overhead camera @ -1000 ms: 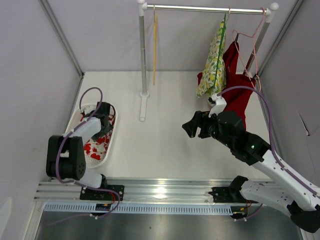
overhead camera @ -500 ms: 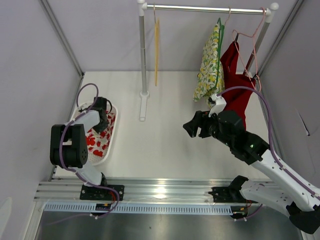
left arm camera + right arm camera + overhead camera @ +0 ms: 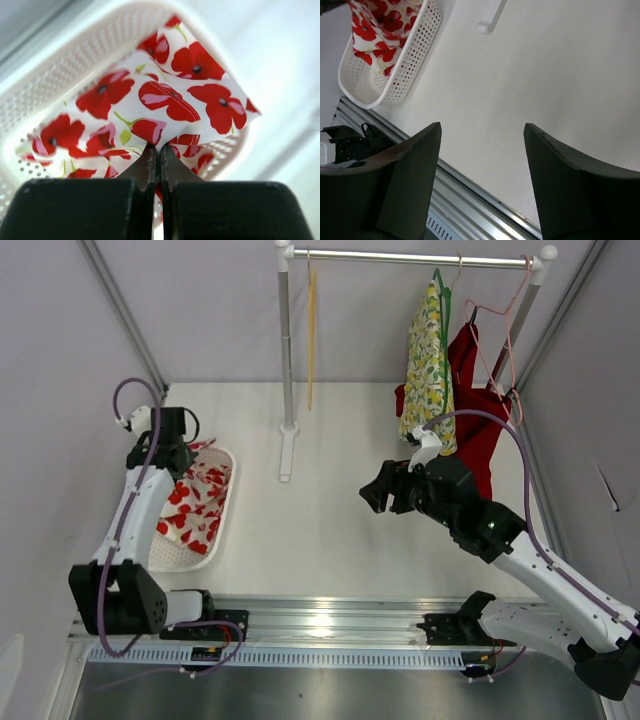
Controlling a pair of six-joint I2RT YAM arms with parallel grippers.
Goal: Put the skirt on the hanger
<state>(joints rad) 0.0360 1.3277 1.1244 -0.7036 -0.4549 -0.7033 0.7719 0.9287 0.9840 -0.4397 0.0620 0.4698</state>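
Note:
The skirt, white with red poppies, lies partly in a white basket at the left. My left gripper is shut on a fold of the skirt and holds that part raised above the basket; the jaws pinch the cloth at their tips. A thin yellow hanger hangs bare, edge-on, from the rail at the back. My right gripper hovers open over the bare table, mid-right, with nothing between its fingers. The right wrist view also shows the skirt in the basket.
The clothes rail stands on a post with a foot on the table. A yellow floral garment, a red garment and a pink wire hanger hang at its right end. Grey walls close both sides.
My left gripper has shut on the skirt and risen towards the back, drawing the cloth up out of the basket. The right gripper has drifted slightly left.

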